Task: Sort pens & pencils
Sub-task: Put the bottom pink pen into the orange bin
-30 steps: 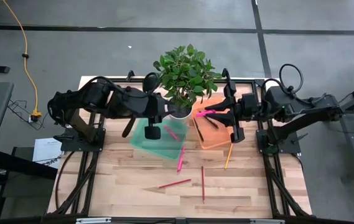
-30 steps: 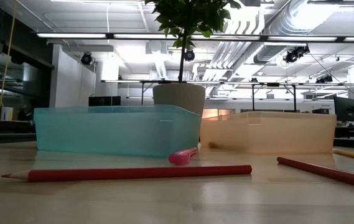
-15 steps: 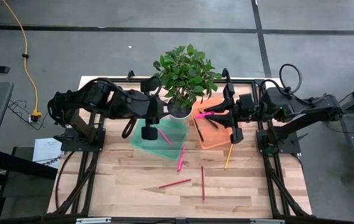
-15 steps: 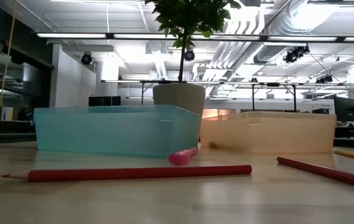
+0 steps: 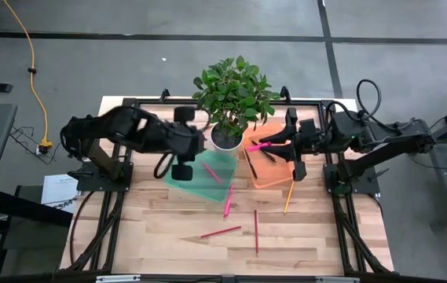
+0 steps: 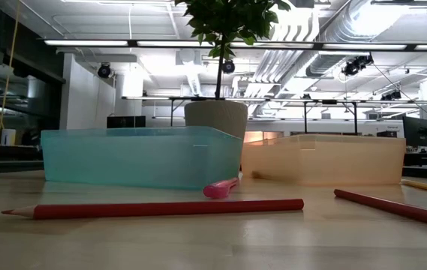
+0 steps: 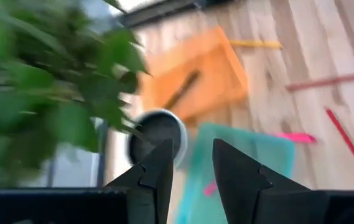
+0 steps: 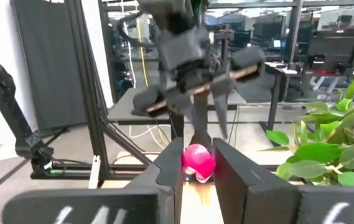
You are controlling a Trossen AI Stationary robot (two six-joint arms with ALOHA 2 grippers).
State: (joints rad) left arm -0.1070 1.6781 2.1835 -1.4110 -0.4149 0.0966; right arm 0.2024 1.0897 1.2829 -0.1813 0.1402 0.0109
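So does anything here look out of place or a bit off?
One thing: a pink pen lies on the table with one end against the teal bin, outside it rather than inside. Red pencils and a yellow one lie scattered. The right claw holds a pink pen above the orange bin.

Blocked at the far middle of the tabletop [image 5: 152,236] by a potted plant [image 5: 233,94], leaves spreading over the far end of the orange tray. Crowded above the teal tray [image 5: 199,174] by the left pincer [image 5: 182,161], above the orange tray [image 5: 269,167] by the right pincer [image 5: 264,146], gripping a pink pen [image 5: 256,145]. Open along the near strip, apart from scattered pencils [image 5: 221,232] and another pink pen [image 5: 228,201].
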